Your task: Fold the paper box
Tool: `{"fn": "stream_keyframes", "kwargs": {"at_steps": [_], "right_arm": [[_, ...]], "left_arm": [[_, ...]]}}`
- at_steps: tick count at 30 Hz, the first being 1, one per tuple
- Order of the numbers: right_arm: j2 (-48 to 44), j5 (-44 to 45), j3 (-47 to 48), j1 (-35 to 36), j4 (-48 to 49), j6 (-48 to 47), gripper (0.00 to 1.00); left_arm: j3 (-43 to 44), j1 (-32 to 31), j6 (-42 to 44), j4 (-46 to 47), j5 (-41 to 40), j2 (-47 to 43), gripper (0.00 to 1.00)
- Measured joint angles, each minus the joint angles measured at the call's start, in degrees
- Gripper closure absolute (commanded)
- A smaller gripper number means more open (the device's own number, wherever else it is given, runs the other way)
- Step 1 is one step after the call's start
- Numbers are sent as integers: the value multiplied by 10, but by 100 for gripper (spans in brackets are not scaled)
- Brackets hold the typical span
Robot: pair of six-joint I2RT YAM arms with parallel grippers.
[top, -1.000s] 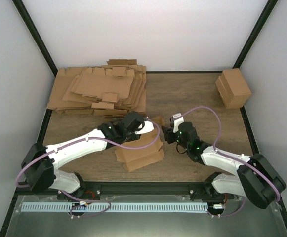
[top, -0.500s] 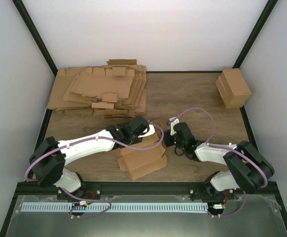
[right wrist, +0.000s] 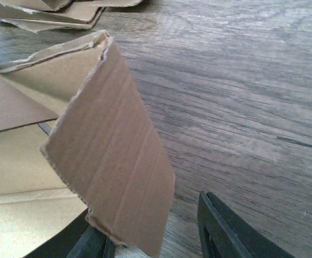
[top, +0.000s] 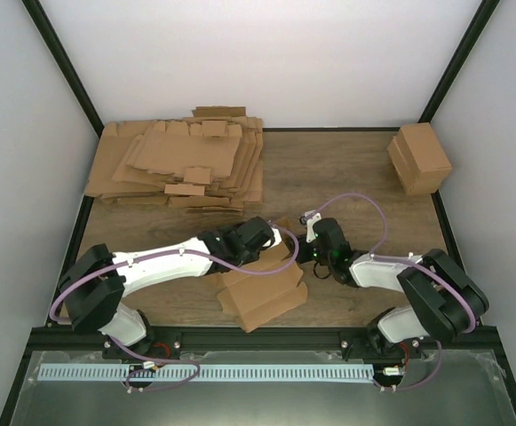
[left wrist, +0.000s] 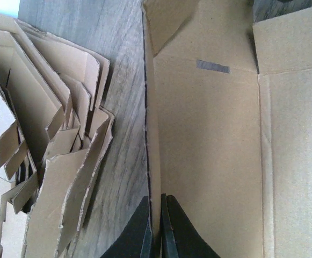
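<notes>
The paper box (top: 262, 293), a half-opened brown cardboard piece with flaps, lies on the wooden table in front of the arms. My left gripper (top: 272, 239) is at its far edge; in the left wrist view the two fingers (left wrist: 157, 228) are pinched on a thin upright wall of the box (left wrist: 209, 150). My right gripper (top: 305, 246) is at the box's right far corner. In the right wrist view its jaws (right wrist: 153, 239) stand partly open, and a raised flap of the box (right wrist: 110, 145) hangs between them, against the left finger (right wrist: 88, 242).
A thick pile of flat cardboard sheets (top: 182, 160) lies at the back left, close to the left gripper in the left wrist view (left wrist: 43, 150). A blocky brown carton (top: 420, 158) stands at the back right. Dark frame posts edge the table.
The box has slid a little toward the near right with the left gripper on it. The right gripper has come down and closer to the box's corner flap.
</notes>
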Motion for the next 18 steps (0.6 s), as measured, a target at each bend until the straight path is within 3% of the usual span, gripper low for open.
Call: {"fn": "stream_keyframes", "kwargs": {"at_steps": [6, 15, 18], "right_arm": [[18, -28, 0, -25, 0, 22, 54], [24, -76, 0, -39, -10, 51, 30], [14, -85, 0, -39, -22, 53, 28]], "left_arm": [[-4, -6, -9, 4, -6, 0, 96], [-4, -11, -18, 4, -23, 3, 96], [-4, -11, -22, 3, -25, 8, 96]]}}
